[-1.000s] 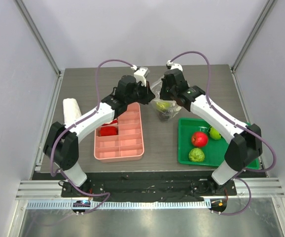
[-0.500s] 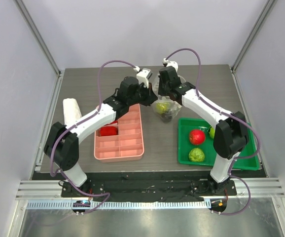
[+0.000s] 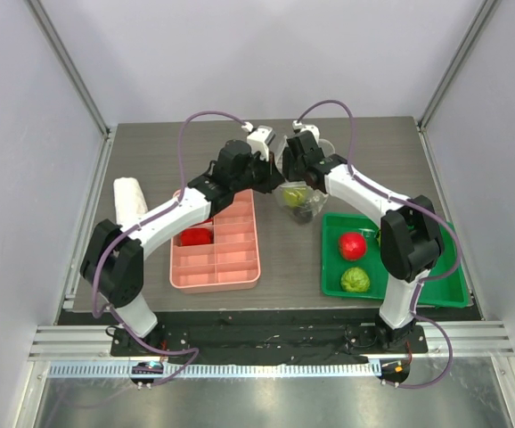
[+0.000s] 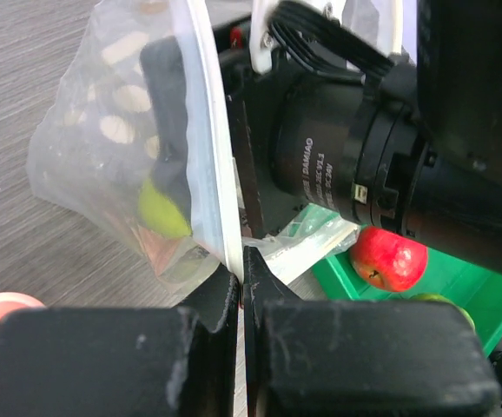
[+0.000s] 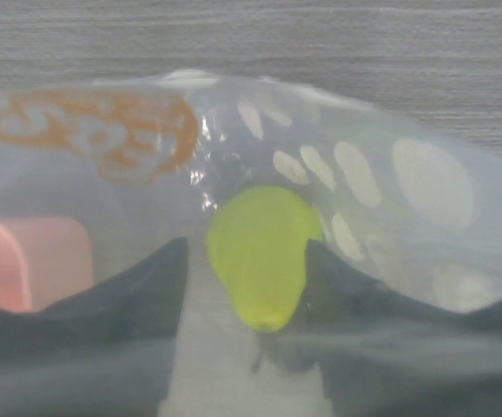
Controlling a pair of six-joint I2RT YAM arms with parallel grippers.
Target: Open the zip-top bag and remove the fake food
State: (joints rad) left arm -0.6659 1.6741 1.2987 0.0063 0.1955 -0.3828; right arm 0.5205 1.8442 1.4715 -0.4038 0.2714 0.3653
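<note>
Left fingers point(image 4: 212, 300) are closed, pinching the white zip edge of the bag point(image 4: 116, 148); the strip runs up from between the tips. Right fingers point(image 5: 138, 287) are apart and blurred behind the plastic. The pear point(image 5: 264, 252) sits in the gap between them, can't tell if either tip touches it.

The bag is mid-table toward the far side, between the pink tray point(image 3: 240, 267) on the left and the green tray point(image 3: 333, 285) on the right. It hangs below both wrists, which meet right over it. Can't tell if its bottom rests on the table point(image 3: 293, 259). The pear is still inside, low in the bag.

The apple point(image 3: 352, 245) and the bumpy green fruit point(image 3: 355, 280) are already out, in the left part of the green tray, with the apple on the far side and the green fruit near. The right arm crosses over that tray and hides part of it.

Red pieces point(image 3: 195, 236) lie in the pink tray's left compartments. A white roll point(image 3: 130, 200) lies at the left edge of the table.
</note>
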